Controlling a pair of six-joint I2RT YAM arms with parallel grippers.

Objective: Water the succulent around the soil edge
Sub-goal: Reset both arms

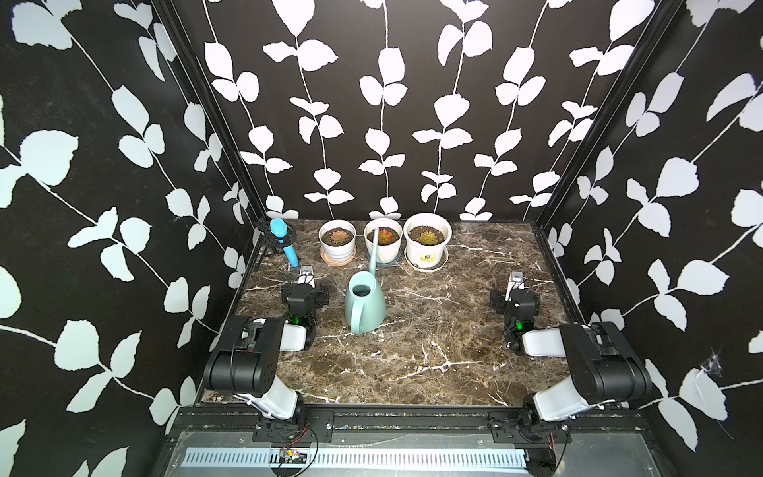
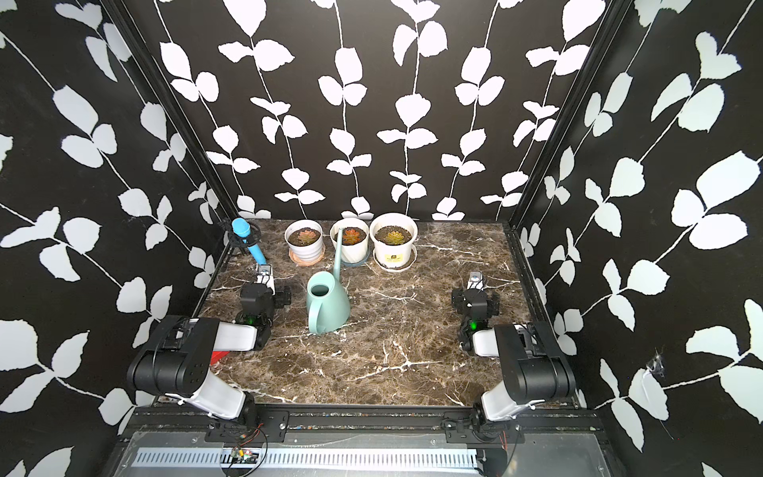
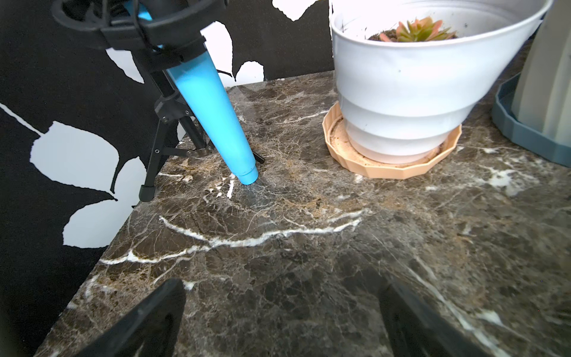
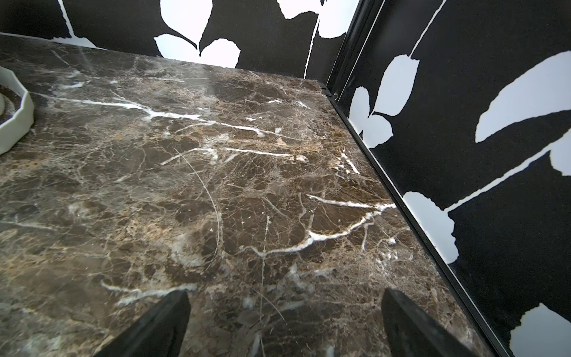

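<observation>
Three white pots stand in a row at the back of the marble table, each with a succulent: pinkish [image 1: 337, 236], orange [image 1: 385, 235] and yellow-green [image 1: 427, 237]. A mint-green watering can [image 1: 365, 305] stands upright in front of them, handle towards the front, its long spout [image 1: 373, 252] rising towards the middle pot. My left gripper [image 3: 282, 281] is open and empty, low over the table left of the can, facing the left pot [image 3: 417, 92]. My right gripper [image 4: 285, 291] is open and empty over bare marble at the right.
A blue microphone [image 1: 285, 243] on a black tripod leans in the back left corner, close to the left gripper. The pots sit on saucers: peach [image 3: 392, 167], blue-grey [image 3: 525, 136] and white [image 4: 15, 123]. Black leaf-patterned walls enclose three sides of the table [image 1: 413, 351].
</observation>
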